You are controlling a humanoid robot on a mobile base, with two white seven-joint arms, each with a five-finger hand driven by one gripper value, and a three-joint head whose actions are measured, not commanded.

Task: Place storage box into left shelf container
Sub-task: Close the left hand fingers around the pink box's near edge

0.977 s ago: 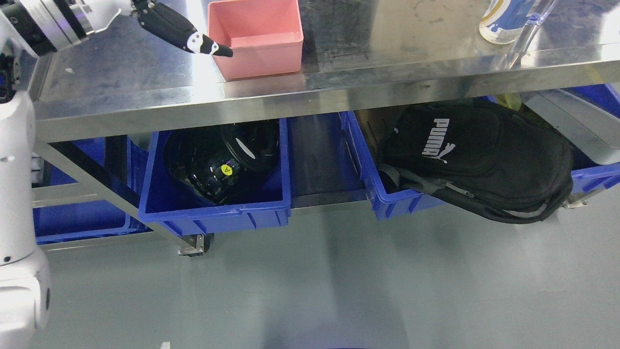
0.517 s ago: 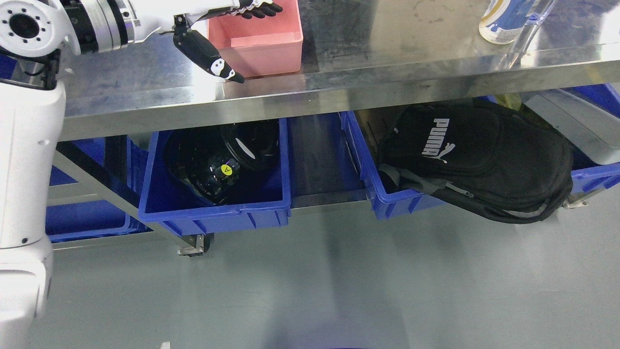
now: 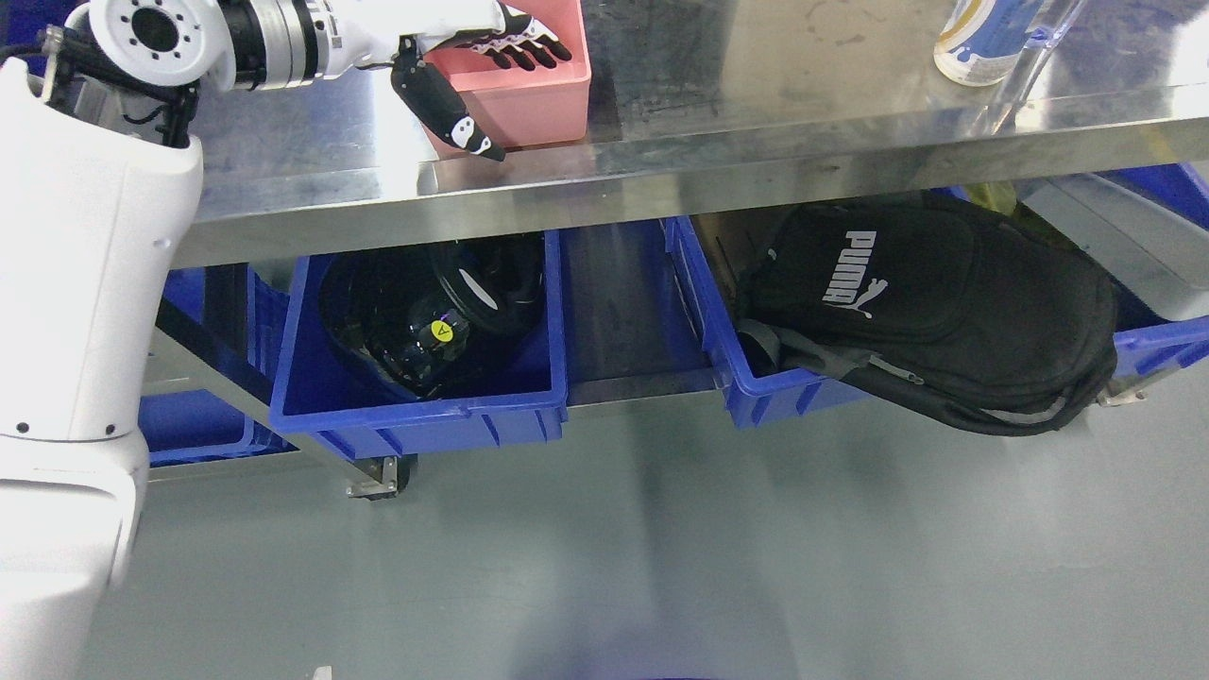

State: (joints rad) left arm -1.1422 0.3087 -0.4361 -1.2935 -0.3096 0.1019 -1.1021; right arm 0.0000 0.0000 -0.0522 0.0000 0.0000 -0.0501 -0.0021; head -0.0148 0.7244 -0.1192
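nearest, down under the table [image 3: 661, 179], the left blue bin [image 3: 416, 416] holds only a dark helmet [image 3: 416, 326], so nothing's been placed yet. up top the pink box [image 3: 543, 99] sits on the table near its front edge. the left robot hand [image 3: 482, 71] straddles the box's left front corner, fingers [image 3: 529, 52] inside, thumb outside. it looks not quite clenched, though it's hard to tell. grasp, lift and lowering remain.

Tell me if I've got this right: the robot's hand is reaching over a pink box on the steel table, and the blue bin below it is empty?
Not quite. In the head view the blue bin holds a black helmet. The rest stands: the left hand reaches over the pink box on the steel table.
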